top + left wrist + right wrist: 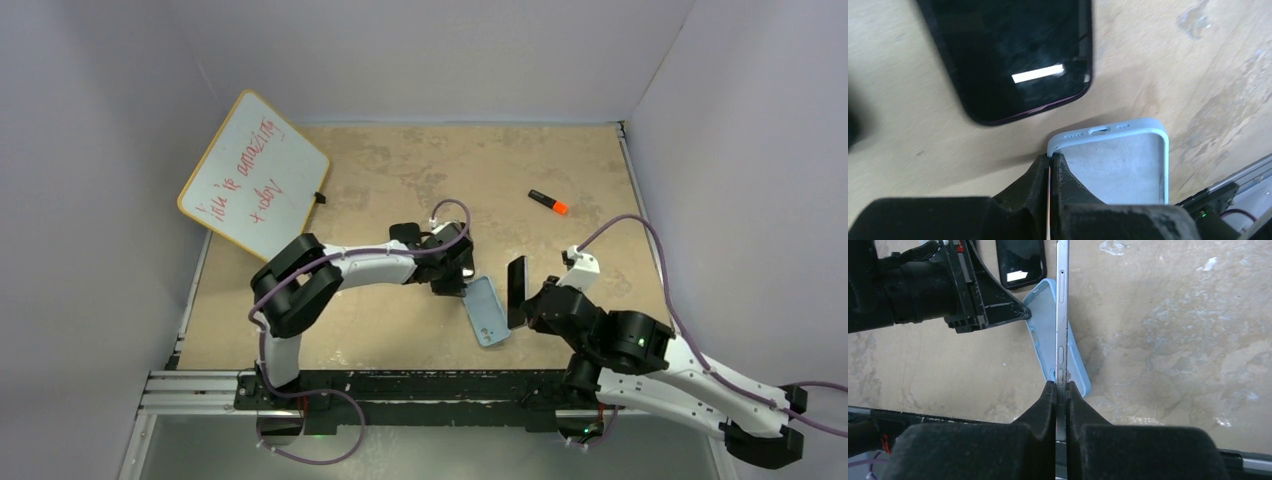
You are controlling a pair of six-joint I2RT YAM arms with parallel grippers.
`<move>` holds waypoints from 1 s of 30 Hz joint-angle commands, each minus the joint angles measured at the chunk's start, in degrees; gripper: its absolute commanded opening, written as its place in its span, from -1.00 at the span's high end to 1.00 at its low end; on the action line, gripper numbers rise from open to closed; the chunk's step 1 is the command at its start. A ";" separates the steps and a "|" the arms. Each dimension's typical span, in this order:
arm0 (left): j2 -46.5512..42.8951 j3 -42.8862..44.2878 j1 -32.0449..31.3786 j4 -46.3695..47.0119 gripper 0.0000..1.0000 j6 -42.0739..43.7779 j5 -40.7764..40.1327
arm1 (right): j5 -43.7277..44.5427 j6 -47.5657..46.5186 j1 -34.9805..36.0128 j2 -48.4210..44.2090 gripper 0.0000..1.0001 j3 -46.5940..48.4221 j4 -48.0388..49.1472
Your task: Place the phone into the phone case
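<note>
Nearest the arm bases, the right gripper (pixel 1061 390) is pressed tight on one end of the phone (pixel 1062 315). It holds the phone on its thin edge, well above the table; whether the phone and the phone case (pixel 1120 165) touch cannot be told. The pale blue case sits open side up on the table (pixel 400 170). Nothing is in it, and its grey lining is bare up to the end with the port cut-outs. Just beyond, the left gripper (pixel 1053 162) is pinched shut on the case's side wall near that end, its fingers closed over the rim. The step in hand looks like seating the phone. To do it well, the phone probably has to be rolled flat with its screen up and its ports matched to the cut-outs. One long edge would be tucked under the lip first, then the rest pressed down. The left pinch could block the wall it holds, so it may need to shift or let go. Farther off lie an orange marker (pixel 549 202) and a whiteboard (pixel 255 185).
</note>
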 commanded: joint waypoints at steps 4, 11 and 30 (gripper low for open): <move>-13.92 -9.50 6.29 -7.64 1.00 7.92 2.31 | -5.46 -5.41 -0.17 4.61 1.00 -1.79 17.18; -22.95 -15.84 11.38 -12.78 1.00 13.67 4.52 | -13.27 -6.98 -0.10 9.02 1.00 -5.42 31.93; -26.44 -26.71 18.61 -4.04 1.00 12.13 10.29 | -19.04 -5.38 -0.10 15.55 1.00 -9.25 48.33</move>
